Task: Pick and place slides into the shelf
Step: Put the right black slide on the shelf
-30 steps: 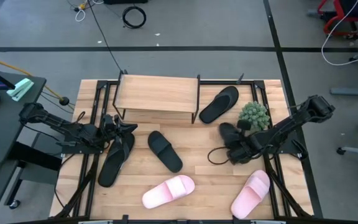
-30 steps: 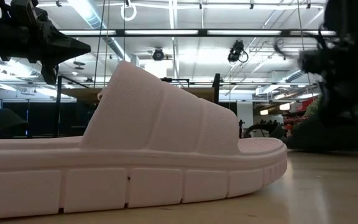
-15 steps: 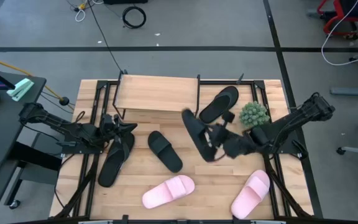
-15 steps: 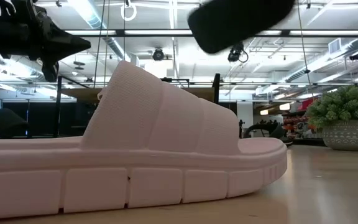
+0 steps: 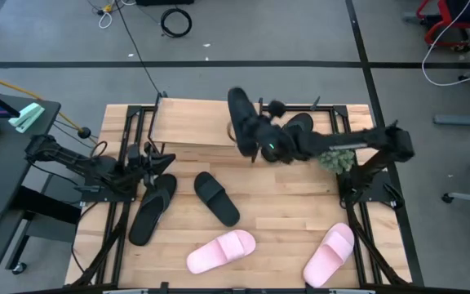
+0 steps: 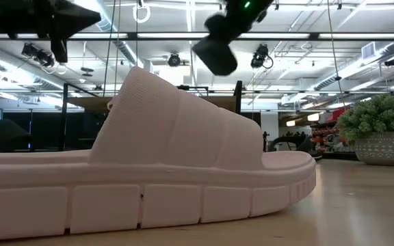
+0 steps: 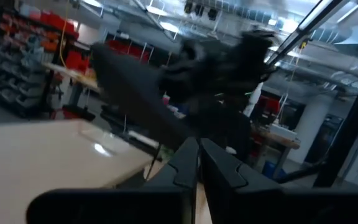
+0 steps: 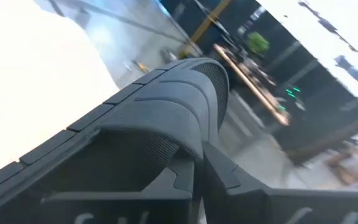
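Observation:
My right gripper [image 5: 268, 149] reaches over the table's far side and is shut on a black slide [image 5: 243, 121], carried in the air above the right end of the wood-topped shelf [image 5: 194, 122]. In the low view this slide [image 6: 214, 53] hangs high under the gripper. Another black slide [image 5: 299, 126] lies beside the shelf, partly hidden by the arm. Two more black slides [image 5: 149, 208] [image 5: 216, 198] and two pink slides [image 5: 221, 251] [image 5: 329, 253] lie flat on the table. My left gripper [image 5: 153, 158] hovers shut above the left black slide. My right gripper holds the black slide by its strap [image 8: 188, 146], pinched at the strap's edge between the two fingers [image 8: 219, 171]. The fingers come from the table's right side. The slide is lifted clear and tilted, with its long axis toward the far edge.
A small green potted plant [image 5: 337, 153] stands under my right arm near the right edge. Black frame rails [image 5: 125, 139] run along both table sides. The near pink slide [image 6: 142, 178] fills the low view. Bare wood lies in the table's middle.
My right gripper has swung from beside the plant toward the far-left and up, carrying the black slide off the table to above the shelf's right end. The slide has turned from lying flat to tilted in the air. My left gripper has risen a little.

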Robot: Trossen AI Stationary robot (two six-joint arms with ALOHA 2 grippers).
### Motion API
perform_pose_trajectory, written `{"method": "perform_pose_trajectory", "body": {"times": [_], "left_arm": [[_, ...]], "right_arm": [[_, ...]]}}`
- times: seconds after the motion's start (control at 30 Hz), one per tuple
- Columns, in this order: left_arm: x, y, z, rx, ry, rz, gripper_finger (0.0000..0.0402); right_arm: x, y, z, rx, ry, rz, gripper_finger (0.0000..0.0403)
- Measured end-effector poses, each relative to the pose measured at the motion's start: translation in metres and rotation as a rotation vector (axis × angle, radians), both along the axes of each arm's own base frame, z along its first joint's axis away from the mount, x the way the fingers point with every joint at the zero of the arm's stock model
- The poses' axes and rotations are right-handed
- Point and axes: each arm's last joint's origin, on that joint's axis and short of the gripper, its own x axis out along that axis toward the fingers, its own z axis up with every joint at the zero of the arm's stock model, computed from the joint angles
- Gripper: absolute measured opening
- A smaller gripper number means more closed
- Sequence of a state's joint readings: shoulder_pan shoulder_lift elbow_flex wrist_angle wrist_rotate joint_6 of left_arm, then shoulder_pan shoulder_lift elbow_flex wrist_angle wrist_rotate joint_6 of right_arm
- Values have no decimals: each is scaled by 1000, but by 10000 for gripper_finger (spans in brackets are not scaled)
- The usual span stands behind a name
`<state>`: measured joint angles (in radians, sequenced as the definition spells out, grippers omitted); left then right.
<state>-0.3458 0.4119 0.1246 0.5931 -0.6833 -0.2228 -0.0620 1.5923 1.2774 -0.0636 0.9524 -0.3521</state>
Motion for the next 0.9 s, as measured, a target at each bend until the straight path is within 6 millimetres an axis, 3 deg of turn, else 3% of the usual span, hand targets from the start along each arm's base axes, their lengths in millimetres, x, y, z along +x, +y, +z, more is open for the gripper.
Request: {"method": "perform_pose_trajectory", "body": {"times": [0.17, 0.33, 0.63, 0.9], "left_arm": [[0, 0, 1, 32, 16, 7, 15], [1, 0, 0, 33, 30, 6, 10], [2, -1, -3, 19, 58, -1, 24], [1, -1, -3, 18, 55, -1, 14]], "right_arm": [[17, -45, -1, 8, 100, -109, 11], [26, -71, -21, 39, 263, -168, 11], [32, -82, -34, 63, 312, -172, 20], [23, -79, -18, 108, 251, -127, 72]]}}
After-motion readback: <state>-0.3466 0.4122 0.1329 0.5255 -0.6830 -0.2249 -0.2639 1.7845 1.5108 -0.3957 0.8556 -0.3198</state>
